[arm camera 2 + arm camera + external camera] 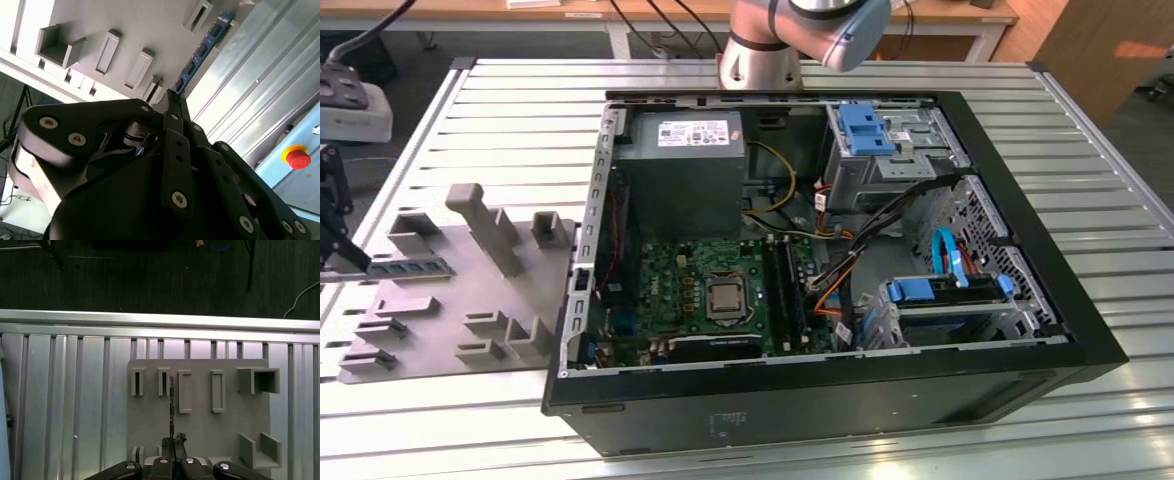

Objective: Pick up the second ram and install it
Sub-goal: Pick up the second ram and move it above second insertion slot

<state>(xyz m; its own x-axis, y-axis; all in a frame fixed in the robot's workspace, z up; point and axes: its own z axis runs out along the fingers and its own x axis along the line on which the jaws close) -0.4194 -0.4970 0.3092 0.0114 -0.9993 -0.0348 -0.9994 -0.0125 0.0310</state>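
Black metal jaws were closed on one end of the second ram [201, 50], a long, thin, dark blue board studded with black chips. It was held on edge, probably so it could meet a slot squarely. It sat over the matte grey plastic tray [200, 432] of upright blocks, at the exterior view's left on the ribbed aluminium bench [494, 110]; whether it had cleared its holder, couldn't tell. Well to the right, the open black steel computer case [854, 410] lay on its side, its green motherboard [700, 265] facing up.
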